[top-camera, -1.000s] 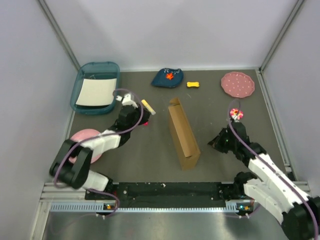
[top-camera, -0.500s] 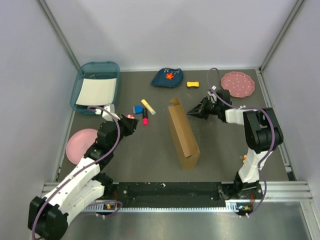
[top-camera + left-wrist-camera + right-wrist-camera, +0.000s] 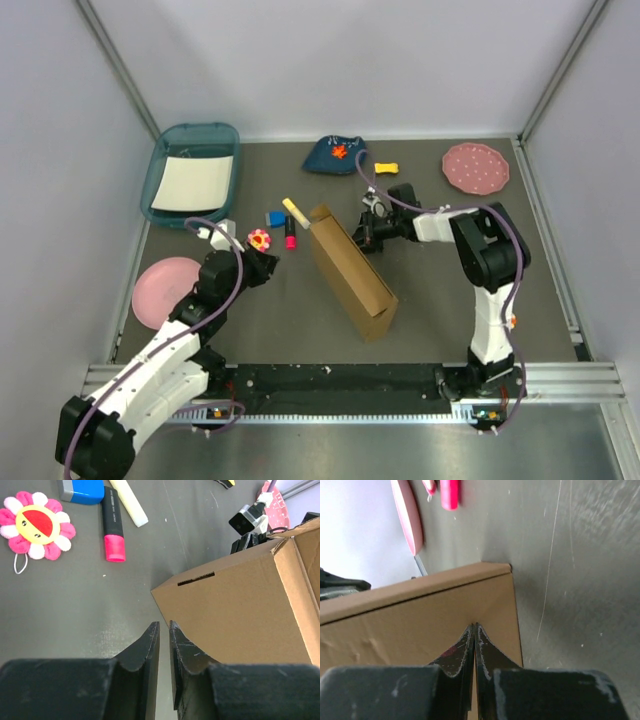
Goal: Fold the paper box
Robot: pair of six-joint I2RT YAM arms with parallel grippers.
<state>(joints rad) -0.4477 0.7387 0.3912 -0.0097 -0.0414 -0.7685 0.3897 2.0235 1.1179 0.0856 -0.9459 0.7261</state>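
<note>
Top external view: the paper box [image 3: 352, 283] is standing up on one long edge pretty much in the middle of the desk [image 3: 440, 300], running from far-left to near-right. The small toys lie on its far-left side and the teal tray [image 3: 163, 175] is way off in the far-left corner. The right tool [image 3: 372, 232] is clenched tight with nothing in it. On the right wrist cam its tips look like they're right up against the box's flat cardboard side, so I'd guess it's nudging or bracing the box, not grabbing it. The left tool [image 3: 265, 264] is on the other side, near the flower toy [image 3: 259, 239] and apart from the box. On the left wrist cam its fingers [image 3: 151, 639] are almost together, just a thin gap, gripping nothing, with the box corner just beyond them. Progress-wise, I'd say it's well underway: the walls look folded up and it already reads as a slim box shape. But there's a slot [image 3: 196, 578] on the near face with nothing in it. The far-left end looks a bit loose too, so my guess is the tab tucking and final closing are left to do.
</note>
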